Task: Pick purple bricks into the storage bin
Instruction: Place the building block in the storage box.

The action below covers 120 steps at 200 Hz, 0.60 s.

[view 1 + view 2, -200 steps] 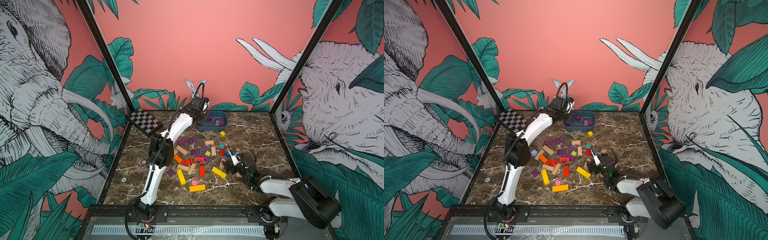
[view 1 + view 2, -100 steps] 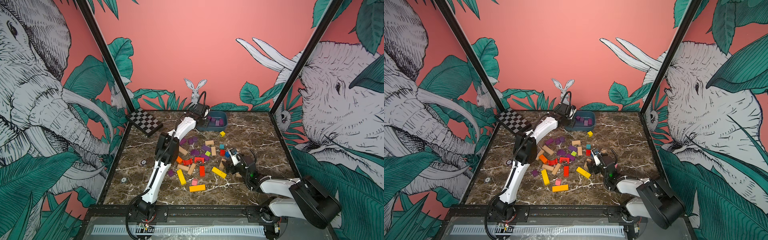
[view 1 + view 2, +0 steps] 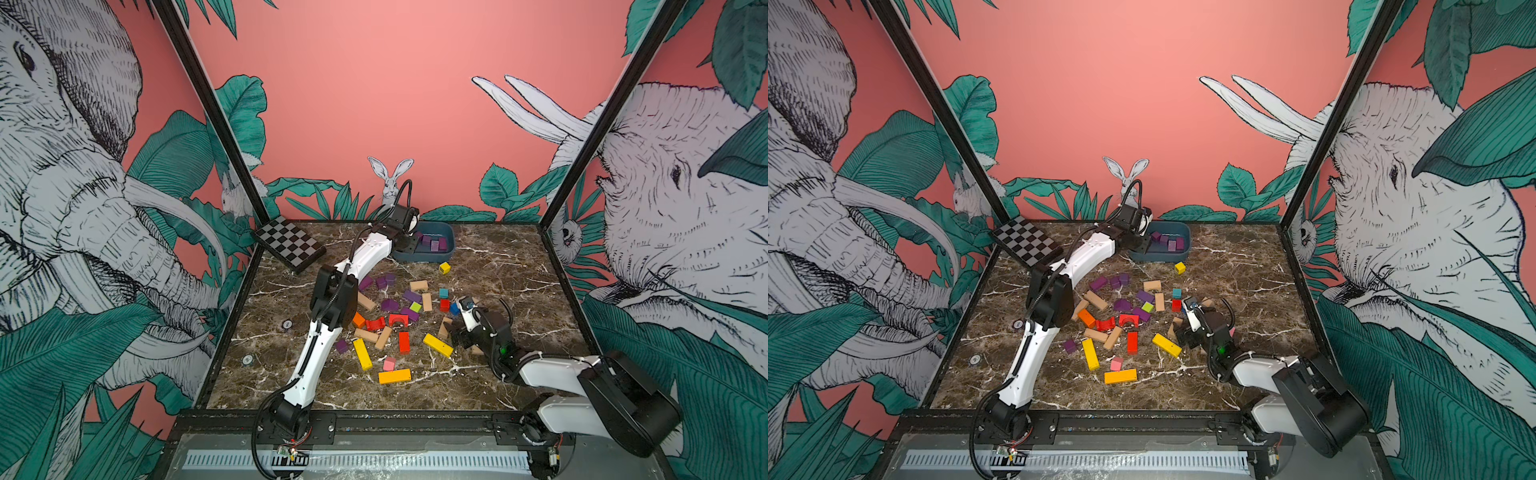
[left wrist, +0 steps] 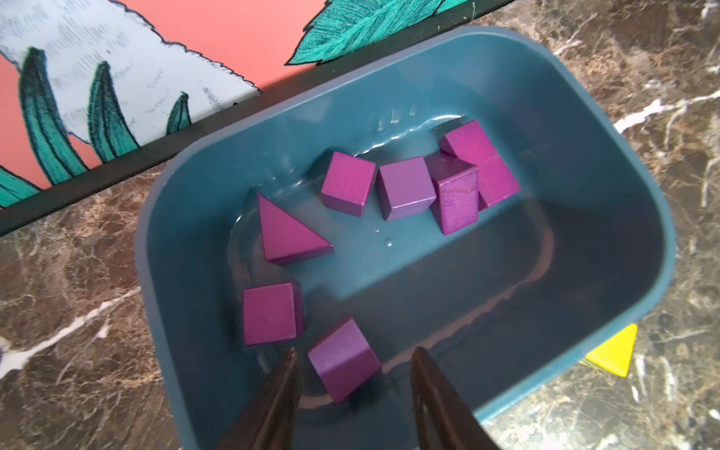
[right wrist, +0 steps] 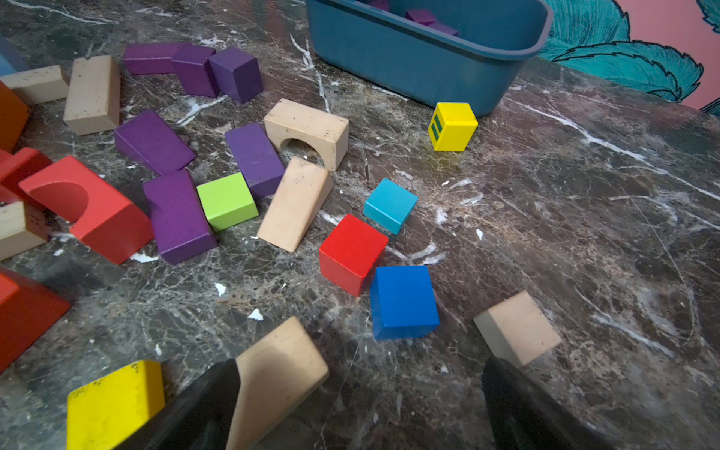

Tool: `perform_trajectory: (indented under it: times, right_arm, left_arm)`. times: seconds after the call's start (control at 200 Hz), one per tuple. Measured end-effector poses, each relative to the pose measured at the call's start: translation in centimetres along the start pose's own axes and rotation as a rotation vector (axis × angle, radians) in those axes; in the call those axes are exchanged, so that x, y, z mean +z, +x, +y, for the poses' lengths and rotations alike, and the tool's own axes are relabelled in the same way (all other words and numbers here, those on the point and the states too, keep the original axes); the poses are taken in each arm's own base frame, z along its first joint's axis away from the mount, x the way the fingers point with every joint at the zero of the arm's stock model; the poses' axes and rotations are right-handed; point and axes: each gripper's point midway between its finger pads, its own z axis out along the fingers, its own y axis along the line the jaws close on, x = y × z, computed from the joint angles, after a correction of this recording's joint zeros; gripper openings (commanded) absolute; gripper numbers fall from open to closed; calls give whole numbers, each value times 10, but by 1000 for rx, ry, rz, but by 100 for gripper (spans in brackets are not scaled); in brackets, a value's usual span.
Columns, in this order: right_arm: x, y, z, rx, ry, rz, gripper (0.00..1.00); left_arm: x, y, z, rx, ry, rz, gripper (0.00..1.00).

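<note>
In the storage bin (image 4: 592, 183), purple brick (image 4: 343, 360) loose between the parted left jaws.

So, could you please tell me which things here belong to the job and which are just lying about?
Job: purple bricks, some binned, some loose; bin; left claw, open over it.
Lying about: tan blocks, red cube, blue cube, green cube, yellow cube, checkerboard.

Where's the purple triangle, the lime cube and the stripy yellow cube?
purple triangle (image 4: 290, 235): left wrist view, top face.
lime cube (image 5: 226, 200): right wrist view, top face.
stripy yellow cube (image 5: 457, 134): right wrist view, striped side face.
</note>
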Motion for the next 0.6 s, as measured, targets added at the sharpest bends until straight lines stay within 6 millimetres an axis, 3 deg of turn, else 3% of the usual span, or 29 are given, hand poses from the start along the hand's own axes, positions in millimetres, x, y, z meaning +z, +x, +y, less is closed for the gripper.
perform_trajectory:
  times: [0.16,0.3,0.405,0.6]
  right_arm:
    - [0,0,0,0,-3,0,99]
    - [0,0,1,0,-4,0,99]
    - [0,0,1,0,-4,0,99]
    - [0,0,1,0,-6,0,99]
  left_arm:
    - [0,1,2,16,-14,2,80]
    - [-10,18,3,43,-17,37,91]
    - [-32,29,6,66,-30,59,95]
    - [-88,26,12,88,-64,30,97]
